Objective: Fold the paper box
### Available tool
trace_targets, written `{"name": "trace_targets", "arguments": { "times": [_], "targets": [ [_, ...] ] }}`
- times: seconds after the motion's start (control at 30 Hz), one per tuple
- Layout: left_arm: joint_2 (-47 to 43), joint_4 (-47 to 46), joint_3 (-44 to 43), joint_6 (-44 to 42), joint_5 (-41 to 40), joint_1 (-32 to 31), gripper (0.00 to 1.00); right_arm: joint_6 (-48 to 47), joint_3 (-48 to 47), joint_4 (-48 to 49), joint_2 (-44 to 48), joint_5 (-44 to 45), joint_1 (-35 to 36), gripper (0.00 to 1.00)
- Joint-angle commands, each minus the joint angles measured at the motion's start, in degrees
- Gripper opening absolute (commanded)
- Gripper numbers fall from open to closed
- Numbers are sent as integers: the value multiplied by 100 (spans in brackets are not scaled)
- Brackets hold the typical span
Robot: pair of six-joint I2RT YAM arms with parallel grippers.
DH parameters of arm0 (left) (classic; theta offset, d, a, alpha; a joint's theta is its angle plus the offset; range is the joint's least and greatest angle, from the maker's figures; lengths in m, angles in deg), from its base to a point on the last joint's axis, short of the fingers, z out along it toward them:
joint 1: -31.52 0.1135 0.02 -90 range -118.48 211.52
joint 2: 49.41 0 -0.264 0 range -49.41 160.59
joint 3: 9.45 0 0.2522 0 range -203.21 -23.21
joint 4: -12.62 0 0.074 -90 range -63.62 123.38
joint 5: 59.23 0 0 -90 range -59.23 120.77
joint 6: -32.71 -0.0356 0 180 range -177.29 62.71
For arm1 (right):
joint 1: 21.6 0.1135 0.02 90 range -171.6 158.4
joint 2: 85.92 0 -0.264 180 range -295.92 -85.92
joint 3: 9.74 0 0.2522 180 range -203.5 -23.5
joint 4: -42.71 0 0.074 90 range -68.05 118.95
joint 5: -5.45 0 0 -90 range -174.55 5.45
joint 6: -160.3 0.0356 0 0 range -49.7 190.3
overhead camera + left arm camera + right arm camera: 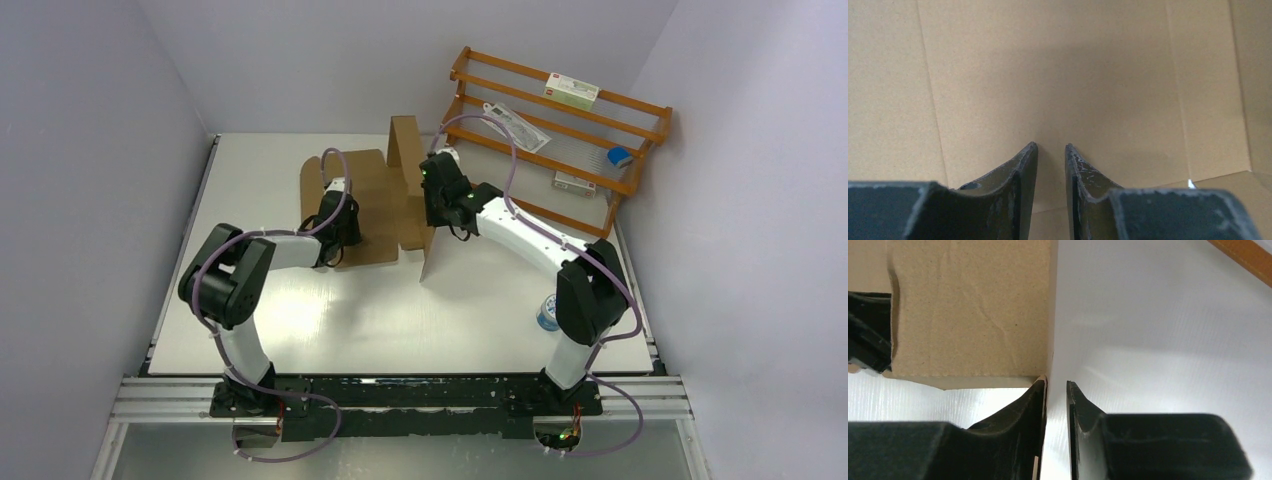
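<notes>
The paper box (375,200) is a brown cardboard sheet lying partly flat at the table's middle back, with one panel standing upright. My left gripper (338,235) rests on the flat part. In the left wrist view the cardboard (1058,75) fills the frame, and the left gripper (1051,146) is almost shut, a narrow gap with nothing in it. My right gripper (440,205) is at the upright panel. In the right wrist view the panel (968,310) runs edge-on between the jaws of the right gripper (1057,382), pressed against the left finger.
An orange wooden rack (560,130) stands at the back right, holding small white cartons (571,92), a packet (515,125) and a blue item (620,156). A small blue-and-white tin (547,313) sits by the right arm's elbow. Grey walls enclose the table.
</notes>
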Motion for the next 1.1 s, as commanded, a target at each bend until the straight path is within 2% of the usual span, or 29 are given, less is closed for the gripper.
{"name": "trace_targets", "arguments": {
  "times": [0.0,0.1,0.27,0.4,0.6,0.67,0.9,1.07],
  "targets": [
    [256,122,-45,-37,461,34,32,-112,-317,-493,203,-236,-9,29],
    [404,85,100,73,557,26,32,-136,-448,-613,250,-336,-10,37],
    [393,47,280,137,614,16,31,-226,-645,-906,281,-170,-9,40],
    [345,129,241,120,671,3,31,-228,-622,-1031,217,-162,-6,32],
    [143,170,486,297,947,-43,27,-255,-696,-1176,241,-74,-18,8],
    [12,4,771,446,1203,-111,26,-275,-850,-1256,175,-22,-66,3],
    [-477,-538,1862,1000,1668,-955,23,-215,-1139,-1197,31,-85,-312,1],
    [-668,-855,2320,1449,1859,-1548,22,-166,-1259,-1163,-98,-260,-494,4]
  ]
}}
